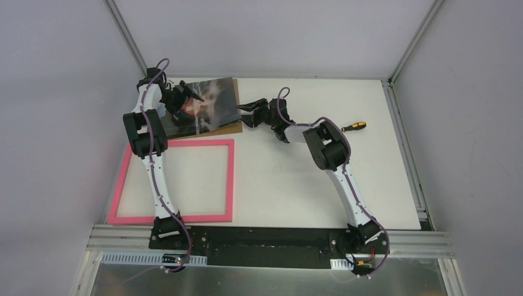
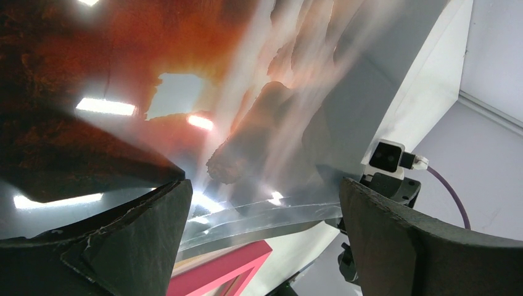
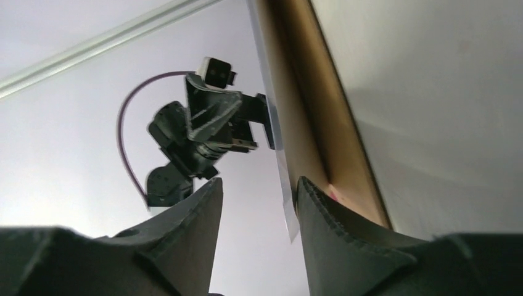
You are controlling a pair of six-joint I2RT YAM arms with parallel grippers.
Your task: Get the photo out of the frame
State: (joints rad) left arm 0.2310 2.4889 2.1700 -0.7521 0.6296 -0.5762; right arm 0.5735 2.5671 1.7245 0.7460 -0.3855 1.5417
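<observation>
At the far left of the table (image 1: 296,179), you have the photo (image 1: 213,102) resting on its brown backing board (image 1: 233,128). It is out of the frame (image 1: 231,179) and lies just beyond the frame's far side. The frame lies flat on the near left of the table with bare table inside its pink border. Your left arm reaches across it.

Your left tool (image 1: 185,98) hangs over the left part of the photo with its fingers spread wide, grasping nothing. From the left wrist camera, the glossy print fills the space ahead, with an orange glow, dark cloud and bright strips of reflected light. A thin clear edge curves across between the two fingers, and a corner of the pink frame shows below it.

Your right tool (image 1: 245,111) is at the right edge of the photo with its fingers partway apart. In the right wrist view, the thin pale edge of a sheet (image 3: 280,166) stands in the gap, nearer the right-hand finger, with the backing board just behind it. Open space shows between the sheet and the other finger, so the tool is not clenched on it. You cannot tell from that view whether the sheet touches the nearer finger.

A screwdriver (image 1: 354,126) with a yellow and black handle lies on the far right part of the table, well apart from the photo and the frame.
</observation>
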